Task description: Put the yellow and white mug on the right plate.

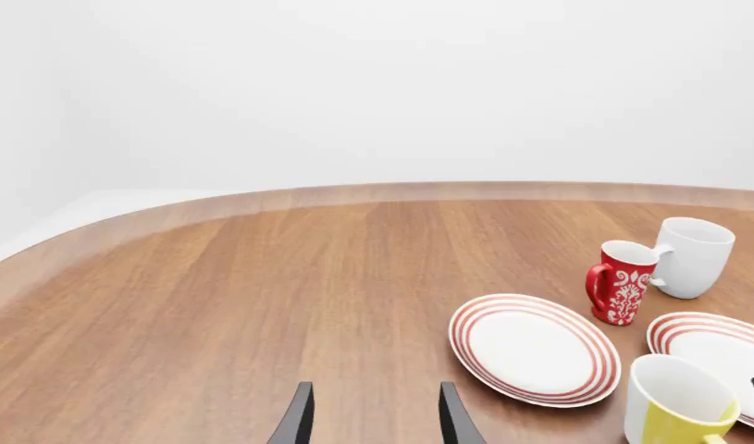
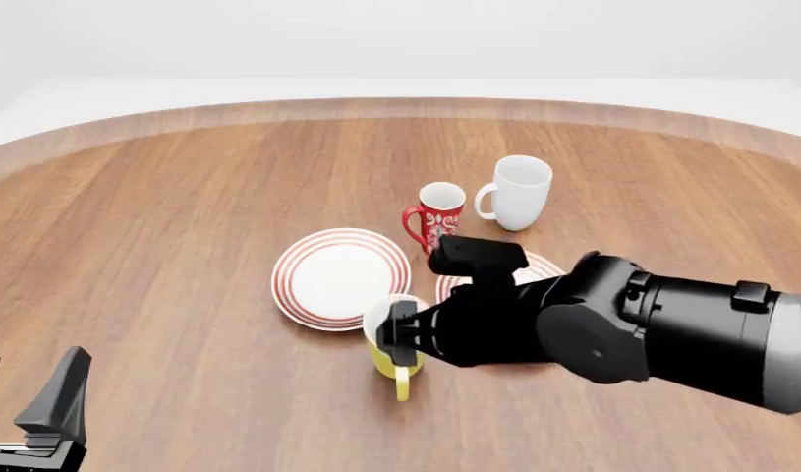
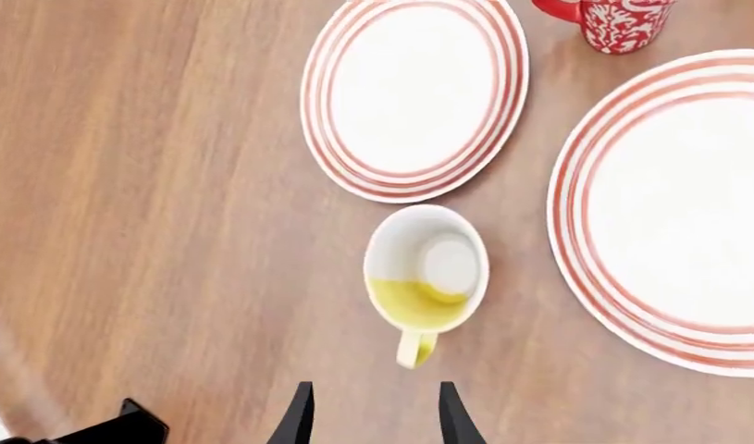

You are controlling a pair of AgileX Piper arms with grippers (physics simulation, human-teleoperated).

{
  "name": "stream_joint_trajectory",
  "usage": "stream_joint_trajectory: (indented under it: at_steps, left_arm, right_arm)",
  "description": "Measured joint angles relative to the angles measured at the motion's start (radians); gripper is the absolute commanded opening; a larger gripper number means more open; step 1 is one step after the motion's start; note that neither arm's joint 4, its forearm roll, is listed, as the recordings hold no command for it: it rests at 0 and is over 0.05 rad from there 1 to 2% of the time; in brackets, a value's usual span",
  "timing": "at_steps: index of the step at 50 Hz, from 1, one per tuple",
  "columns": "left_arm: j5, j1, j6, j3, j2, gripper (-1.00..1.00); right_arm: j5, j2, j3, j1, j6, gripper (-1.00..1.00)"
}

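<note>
While the tabletop (image 2: 177,216) carried everything, the right plate (image 3: 673,213) lay just beside the left plate (image 3: 414,92), apart from it. The yellow mug (image 3: 426,268) stood upright on the wood, near both plates and on neither, handle toward the arms. The right pincer (image 3: 370,416) hung above it, fingers parted, empty. The left pincer (image 1: 374,416) was open, holding nothing, well apart.
</note>
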Motion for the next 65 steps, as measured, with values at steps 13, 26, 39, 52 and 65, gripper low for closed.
stream_joint_trajectory:
  at_steps: [13,26,39,52,65]
  left_arm:
    - [0.000,0.000,0.000,0.000,0.000,1.00]
    - [0.000,0.000,0.000,0.000,0.000,1.00]
    - [0.000,0.000,0.000,0.000,0.000,1.00]
    - [0.000,0.000,0.000,0.000,0.000,1.00]
    - [0.000,0.000,0.000,0.000,0.000,1.00]
  right_arm:
    - [-0.071,0.040,0.043,0.008,0.024,1.00]
    - [-0.126,0.075,0.067,0.004,0.029,1.00]
    - [-0.146,0.088,0.072,-0.002,0.023,1.00]
    - [-0.157,0.098,0.072,0.000,0.024,1.00]
    - [-0.178,0.122,0.073,-0.004,0.029,1.00]
